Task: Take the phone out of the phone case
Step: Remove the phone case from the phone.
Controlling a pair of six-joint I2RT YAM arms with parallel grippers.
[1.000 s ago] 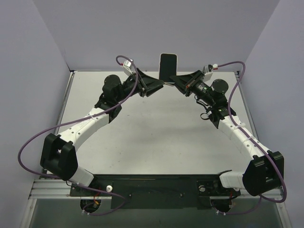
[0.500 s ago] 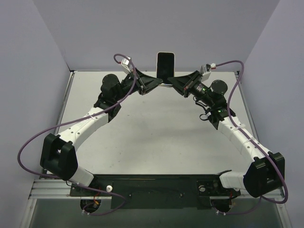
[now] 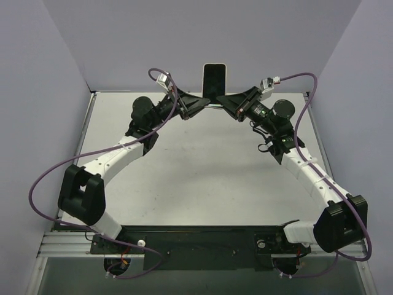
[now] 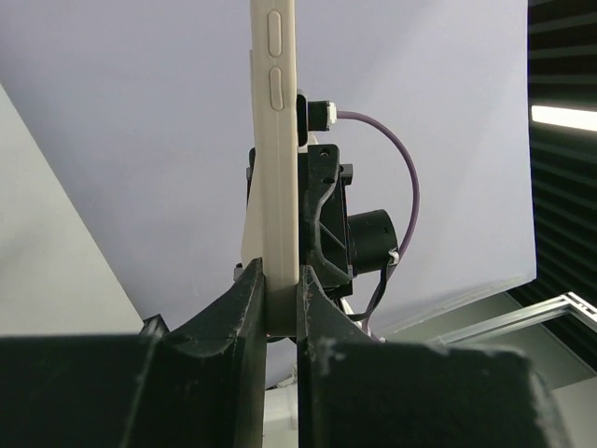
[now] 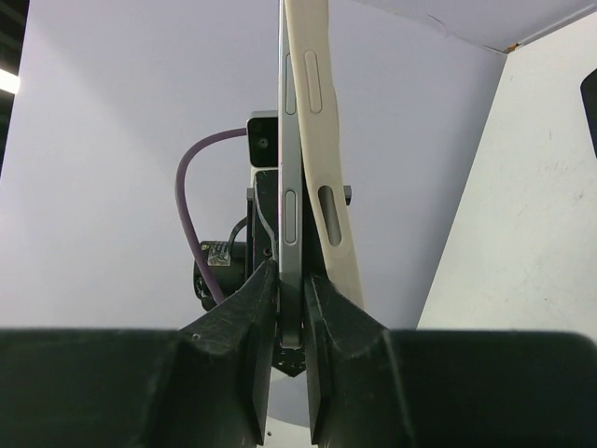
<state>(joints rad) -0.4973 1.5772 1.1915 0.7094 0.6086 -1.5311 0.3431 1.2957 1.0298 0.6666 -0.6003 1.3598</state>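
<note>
The surface (image 3: 202, 172) lies below both hands. The left hand (image 4: 280, 291) pinches one edge of the cream phone case (image 4: 277, 140), which stands upright between the two hands. The right hand (image 5: 289, 285) pinches the phone (image 5: 288, 187); above its fingers the case bends away from the phone.

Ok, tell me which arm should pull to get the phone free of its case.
Right. Its wrist view shows the right gripper pinching the phone by its grey metal edge, with the cream case bowed away beside it. The left gripper clamps the case's edge, so it likely suits anchoring.
</note>
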